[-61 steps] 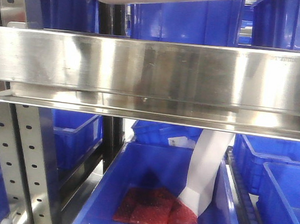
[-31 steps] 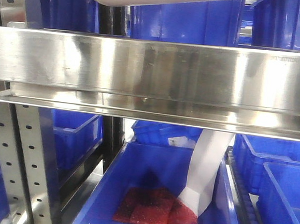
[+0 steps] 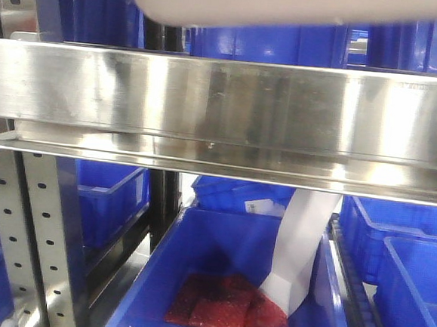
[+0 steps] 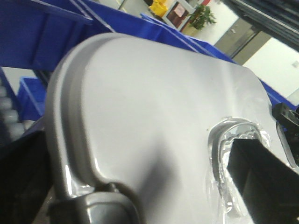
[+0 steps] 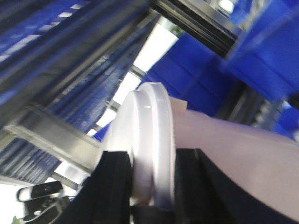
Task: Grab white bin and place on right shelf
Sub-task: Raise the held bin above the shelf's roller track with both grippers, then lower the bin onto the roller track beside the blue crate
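White bin (image 3: 291, 6) is up at the top edge of the front view. I only get its rounded pale underside, hanging above the right shelf (image 3: 223, 103) and clear of the wide brushed front rail, with a gap between them. Behind that gap and behind the bin the shelf level is packed with blue crates (image 3: 266, 42), upright and side by side, so the space past the rail is crowded. A perforated upright (image 3: 38, 248) runs down the left. Below the rail is an open lower blue crate (image 3: 197, 245) holding red packets (image 3: 222, 304), with a white paper strip (image 3: 299, 249) hanging down into it. More blue crates sit to its left and right. In the right wrist view, the right gripper (image 5: 152, 186) has its two black fingers (image 5: 114, 186) on either side of the bin's glossy white lid rim (image 5: 156, 140), clamped on it, with the pinkish tub wall running off to the right. In the left wrist view the bin's smooth face and curved ridge fill the frame. I see one black finger of the left gripper (image 4: 254, 179) lying at a moulded recess (image 4: 229, 135) in the bin. Its other finger is at the lower left, on the near side of the bin's wall, but I can't tell if it's clenched. Blurred blue crates and steel rails crowd around both wrist views.
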Robot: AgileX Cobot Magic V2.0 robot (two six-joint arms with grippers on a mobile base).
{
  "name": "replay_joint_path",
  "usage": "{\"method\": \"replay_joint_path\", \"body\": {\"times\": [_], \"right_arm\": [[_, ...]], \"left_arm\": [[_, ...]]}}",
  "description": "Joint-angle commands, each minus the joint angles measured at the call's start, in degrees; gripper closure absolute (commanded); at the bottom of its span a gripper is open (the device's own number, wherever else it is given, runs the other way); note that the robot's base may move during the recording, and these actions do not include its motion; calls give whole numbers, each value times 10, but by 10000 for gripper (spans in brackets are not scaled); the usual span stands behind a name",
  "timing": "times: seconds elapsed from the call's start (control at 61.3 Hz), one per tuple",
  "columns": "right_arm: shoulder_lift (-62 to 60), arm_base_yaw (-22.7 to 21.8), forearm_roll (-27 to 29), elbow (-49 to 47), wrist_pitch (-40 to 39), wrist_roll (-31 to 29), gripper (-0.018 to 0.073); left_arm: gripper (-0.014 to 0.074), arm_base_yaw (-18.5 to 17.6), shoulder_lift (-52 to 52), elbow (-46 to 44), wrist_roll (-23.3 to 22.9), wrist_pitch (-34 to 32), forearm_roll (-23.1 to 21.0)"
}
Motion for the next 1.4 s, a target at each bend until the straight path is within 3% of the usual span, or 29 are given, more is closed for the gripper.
{"method": "replay_joint_path", "body": {"times": [0.0, 0.277, 0.392, 0.457, 0.571, 0.604, 0.702, 0.963, 1.11, 1.387], "right_arm": [[9, 15, 53, -19, 101, -23, 440], [64, 15, 53, -19, 96, -73, 419], [78, 15, 52, -19, 98, -87, 284], [81, 15, 49, -19, 95, -103, 128], [81, 15, 36, -19, 74, -130, -52], [81, 15, 32, -19, 67, -145, -87], [81, 15, -1, -29, 33, -189, -76], [79, 15, -194, -111, -72, -211, -75], [73, 15, -232, -149, -75, -208, -75], [39, 15, -267, -158, -97, -208, -75]], "left_arm": [[722, -28, -6, -27, -2, 59, -82], [696, -28, 68, -27, 40, 56, -80], [577, -28, 76, -27, 62, 56, -78], [461, -28, 76, -27, 78, 56, -78], [251, -28, 76, -28, 105, 53, -76], [207, -28, 76, -28, 112, 51, -72], [123, -28, 76, -28, 136, 47, -56], [118, -28, 74, -40, 158, 31, 9], [118, -28, 67, -81, 153, 34, 76], [123, -28, 36, -137, 142, 36, 140]]}}
